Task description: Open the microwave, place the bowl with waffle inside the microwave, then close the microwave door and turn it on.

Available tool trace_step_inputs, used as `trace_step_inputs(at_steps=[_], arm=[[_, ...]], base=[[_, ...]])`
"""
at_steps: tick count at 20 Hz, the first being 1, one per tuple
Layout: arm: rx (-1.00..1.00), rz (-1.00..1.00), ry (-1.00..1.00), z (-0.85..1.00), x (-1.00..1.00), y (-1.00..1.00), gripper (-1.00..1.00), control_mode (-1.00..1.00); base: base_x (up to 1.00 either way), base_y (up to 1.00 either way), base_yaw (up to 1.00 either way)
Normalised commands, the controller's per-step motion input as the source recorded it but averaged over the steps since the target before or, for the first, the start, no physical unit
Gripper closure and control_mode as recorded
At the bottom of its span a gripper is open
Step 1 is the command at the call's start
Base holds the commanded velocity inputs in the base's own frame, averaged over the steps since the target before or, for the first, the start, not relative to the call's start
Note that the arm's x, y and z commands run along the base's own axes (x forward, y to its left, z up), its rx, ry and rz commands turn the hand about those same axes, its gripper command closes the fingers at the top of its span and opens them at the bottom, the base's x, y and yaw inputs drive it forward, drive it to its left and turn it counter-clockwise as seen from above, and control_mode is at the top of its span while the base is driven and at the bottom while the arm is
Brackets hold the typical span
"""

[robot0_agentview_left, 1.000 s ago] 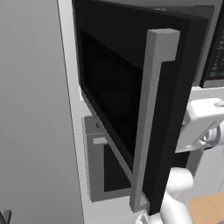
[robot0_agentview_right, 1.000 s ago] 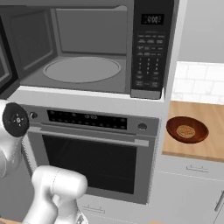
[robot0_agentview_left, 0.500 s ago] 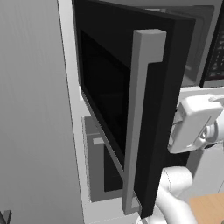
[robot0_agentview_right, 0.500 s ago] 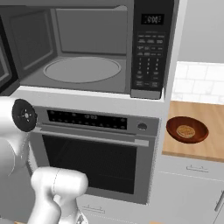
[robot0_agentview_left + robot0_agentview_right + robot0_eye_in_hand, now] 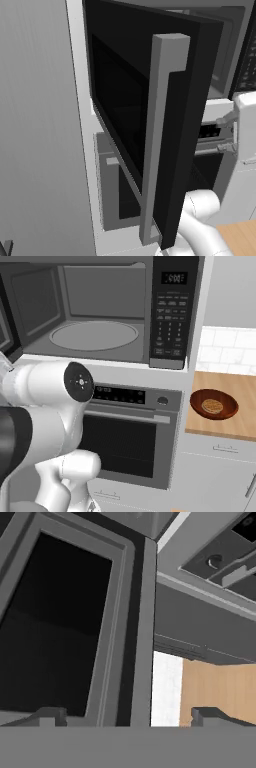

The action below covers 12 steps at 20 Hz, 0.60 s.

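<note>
The microwave (image 5: 105, 311) stands open, showing its grey cavity and round turntable (image 5: 94, 336), with the dark button panel (image 5: 172, 311) on its right. The microwave door (image 5: 135, 110) is swung out to the left, and its tall grey handle (image 5: 161, 135) faces the left base camera. In the hand view my gripper (image 5: 130, 717) is open. Its fingertips (image 5: 50, 714) stand wide apart on either side of the door's inner edge (image 5: 142, 657) without touching it. The brown bowl with the waffle (image 5: 214, 404) rests on the wooden counter (image 5: 235, 421) at the right.
Below the microwave is a stainless oven (image 5: 132, 431) with a horizontal handle. My white arm (image 5: 45, 391) fills the lower left of the right base view, in front of the oven. A grey cabinet wall (image 5: 35, 130) stands left of the door. White tiles (image 5: 225, 348) back the counter.
The door has swung further open to the left. My arm has moved right and nearer the base cameras, in front of the oven.
</note>
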Motion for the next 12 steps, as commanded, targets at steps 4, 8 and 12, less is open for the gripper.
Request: trace_step_inputs(at_steps=[4, 8, 12], arm=[[-0.14, -0.33, 0.06, -0.26, 0.38, -1.00, -1.00, -1.00], [-0.11, -0.30, 0.03, -0.33, 0.39, -1.00, -1.00, -1.00], [-0.10, -0.29, 0.03, -0.37, 0.40, -1.00, -1.00, -1.00]], base=[[0.00, 0.00, 0.00], [0.00, 0.00, 0.00], [0.00, 0.00, 0.00]])
